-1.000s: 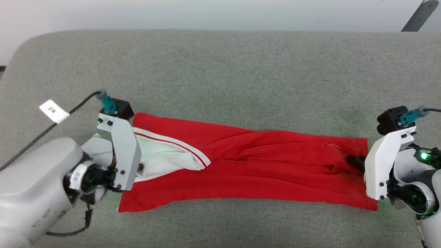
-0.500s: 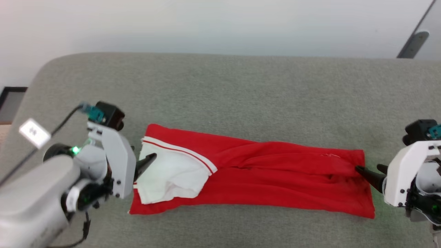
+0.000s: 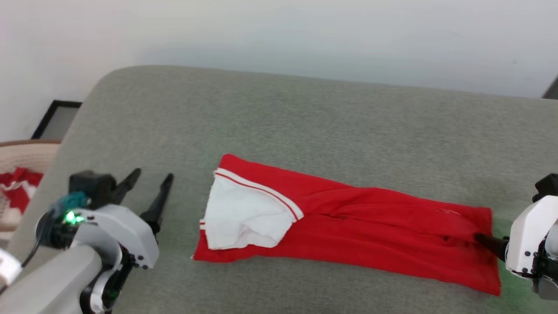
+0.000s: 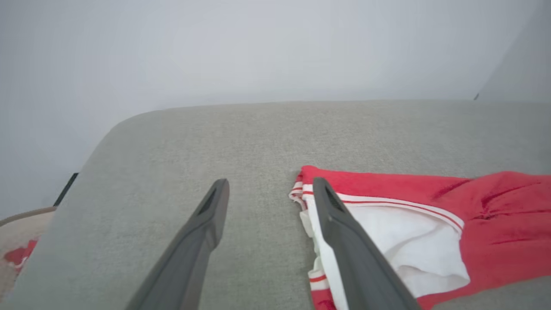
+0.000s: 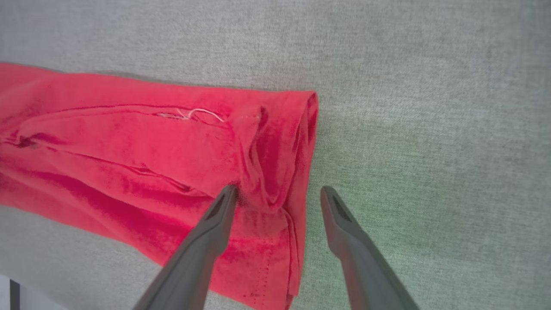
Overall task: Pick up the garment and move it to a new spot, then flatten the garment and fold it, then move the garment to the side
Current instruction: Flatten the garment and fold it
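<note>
a broad grey padded surface [image 3: 305,113] is carrying the work, its bare stretches leaving room for folding. the garment [image 3: 370,226] is lying across its middle as a long red band, doubled lengthwise and running from the robot's left to its right, apparently so that each arm is facing one end. a white sleeve [image 3: 244,218] with striped trim is lying turned in over the band's left end, seemingly tucked there to keep the strip narrow. the left gripper [image 3: 152,174] is hovering just beside that end, apart from the cloth, its fingers spread wide and gripping nothing. the right gripper [image 5: 279,189] is likewise standing spread at the hem end, one finger lying over red fabric, the other over bare grey, nothing pinched between them. an end-to-end fold is looking like the step ahead. a loose white thread [image 5: 193,113] is showing near the hem.
</note>
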